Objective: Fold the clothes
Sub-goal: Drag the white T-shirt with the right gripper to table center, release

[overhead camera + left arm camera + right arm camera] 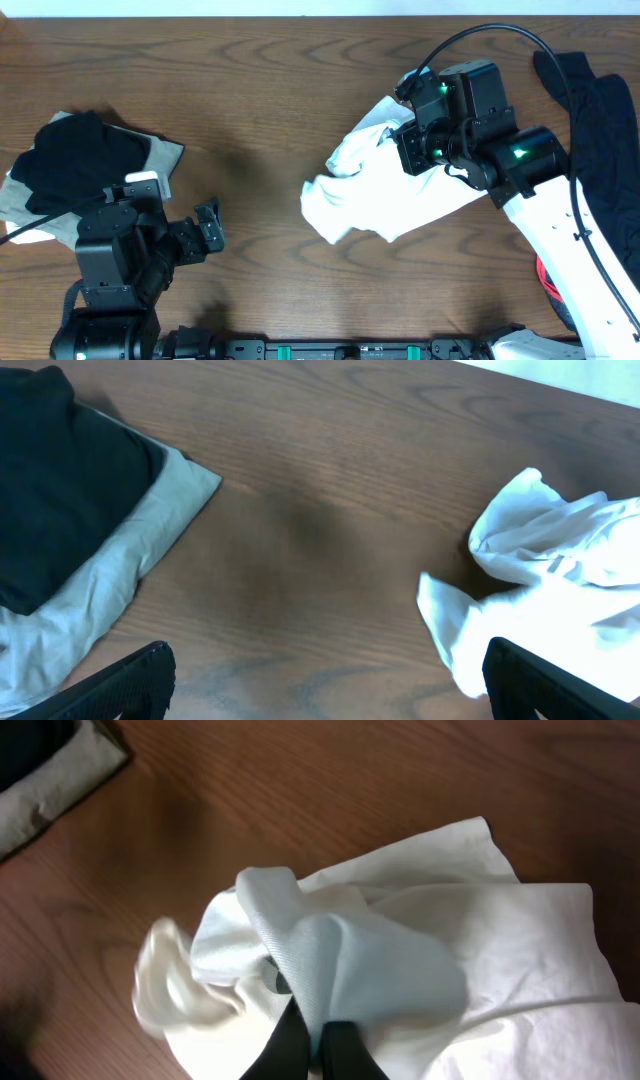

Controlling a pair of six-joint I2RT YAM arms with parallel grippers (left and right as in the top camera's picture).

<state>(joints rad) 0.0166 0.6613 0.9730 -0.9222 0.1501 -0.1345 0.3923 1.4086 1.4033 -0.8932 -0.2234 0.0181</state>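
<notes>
Left of our left gripper (pixel 205 232), fingers wide open, a black garment (pixel 70 165) lies folded on a grey garment (pixel 165 152): done, we judge. Right of it, our right gripper (pixel 312 1042) pinches the crumpled white T-shirt (pixel 350 200); beyond those fingers a dark garment (pixel 605 120) lies unfolded.

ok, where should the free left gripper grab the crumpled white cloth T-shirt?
The loose flap on the left edge of the white cloth T-shirt, coming in low from the left. It looks curled up and rumpled, juts toward the open left gripper, and is clear of the right gripper, shut on a raised fold.
</notes>
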